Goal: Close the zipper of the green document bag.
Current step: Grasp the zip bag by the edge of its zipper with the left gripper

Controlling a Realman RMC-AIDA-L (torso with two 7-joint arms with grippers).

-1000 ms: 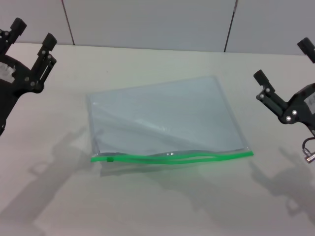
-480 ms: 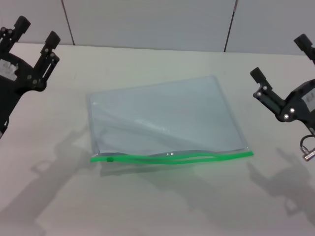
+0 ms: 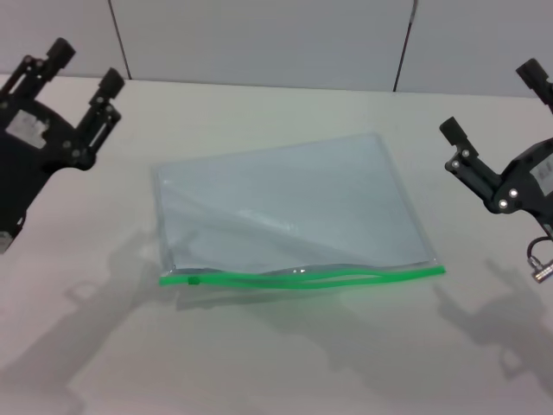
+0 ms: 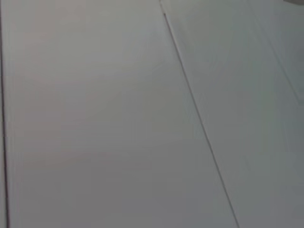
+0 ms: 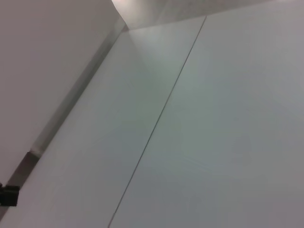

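Observation:
The green document bag (image 3: pixel 285 207) lies flat in the middle of the white table, a translucent pale blue pouch. Its zipper (image 3: pixel 311 277), a bright green strip, runs along the near edge and bulges slightly away from the pouch in the middle. The small green slider tab (image 3: pixel 193 279) sits near the strip's left end. My left gripper (image 3: pixel 85 65) hangs open above the table's far left, well away from the bag. My right gripper (image 3: pixel 492 102) is raised and open at the right edge, also apart from the bag. Both wrist views show only wall panels.
The white table (image 3: pixel 285 363) stretches around the bag on all sides. A grey panelled wall (image 3: pixel 259 39) stands behind the table's far edge. A black cable loop with a small metal plug (image 3: pixel 542 264) dangles under my right arm.
My left gripper has moved to the right and a little toward the bag. The right gripper shifted only slightly. The bag has not moved.

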